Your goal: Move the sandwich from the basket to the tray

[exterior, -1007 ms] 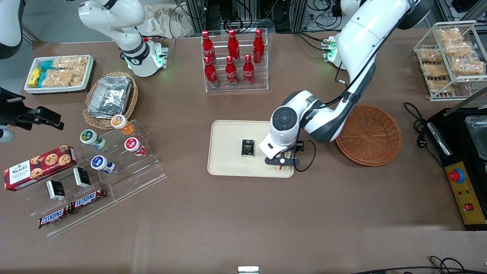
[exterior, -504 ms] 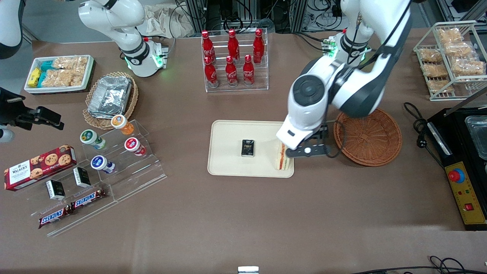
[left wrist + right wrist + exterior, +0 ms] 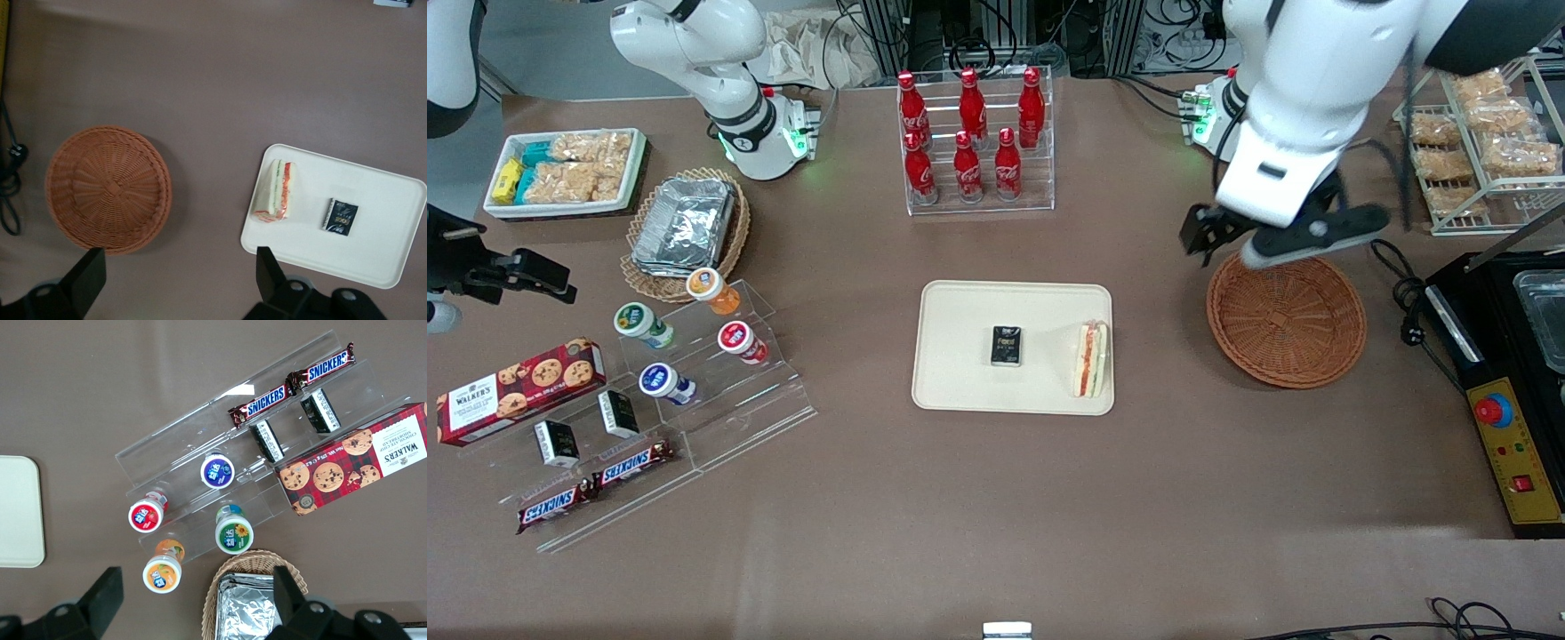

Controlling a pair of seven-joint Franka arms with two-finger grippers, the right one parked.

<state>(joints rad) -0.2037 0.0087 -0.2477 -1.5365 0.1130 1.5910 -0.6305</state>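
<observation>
The sandwich, a white-bread wedge with red and orange filling, lies on the cream tray at the end nearest the basket. Nothing is in the reddish-brown wicker basket. My left gripper hangs high over the basket's rim that lies farther from the front camera. It is open, with only bare table between its black fingers. One end of the tray also shows in the right wrist view.
A small black packet lies mid-tray. A rack of red cola bottles stands farther back. A wire snack rack, a black control box and a cable are beside the basket. An acrylic stand of cups sits toward the parked arm's end.
The gripper let go of the sandwich on the tray, rose and swung away to above the basket. The sandwich stays lying on the tray.
</observation>
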